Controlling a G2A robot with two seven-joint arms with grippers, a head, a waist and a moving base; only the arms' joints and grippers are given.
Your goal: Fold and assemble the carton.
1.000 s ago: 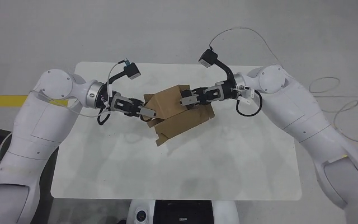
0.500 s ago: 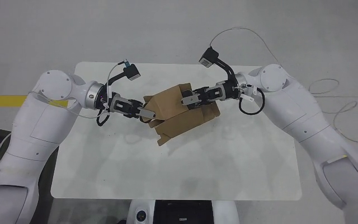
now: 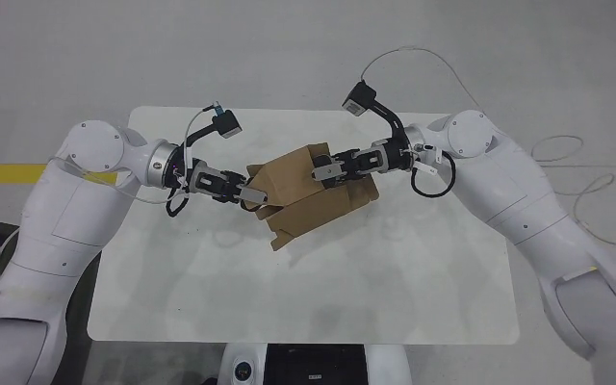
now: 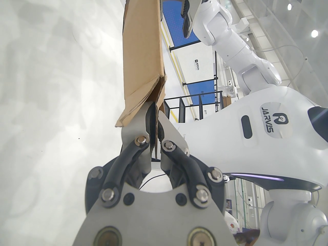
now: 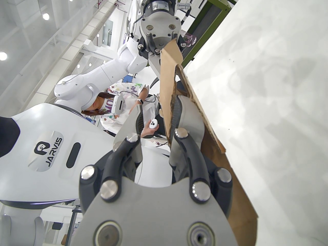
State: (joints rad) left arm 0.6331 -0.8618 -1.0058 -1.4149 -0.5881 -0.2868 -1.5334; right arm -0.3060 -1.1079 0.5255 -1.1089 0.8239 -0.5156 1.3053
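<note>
A brown, partly opened carton point(image 3: 308, 197) is held tilted in the air above the middle of the white table point(image 3: 173, 289). My left gripper point(image 3: 255, 195) meets it from the left side. In the left wrist view the left gripper point(image 4: 153, 119) is shut on a corner flap of the carton point(image 4: 142, 52). My right gripper point(image 3: 316, 174) is at the carton's upper far side. In the right wrist view the right gripper point(image 5: 159, 106) is open and straddles the carton's wall point(image 5: 169, 83): one finger point(image 5: 183, 113) lies against the cardboard, the other stands apart from it.
The table has free surface all around the carton, widest toward its front edge point(image 3: 298, 339). Loose cables point(image 3: 568, 154) lie on the floor off the right side.
Over the first half second the carton's right corner and my right gripper shifted slightly to the right. Since then nothing has visibly moved.
</note>
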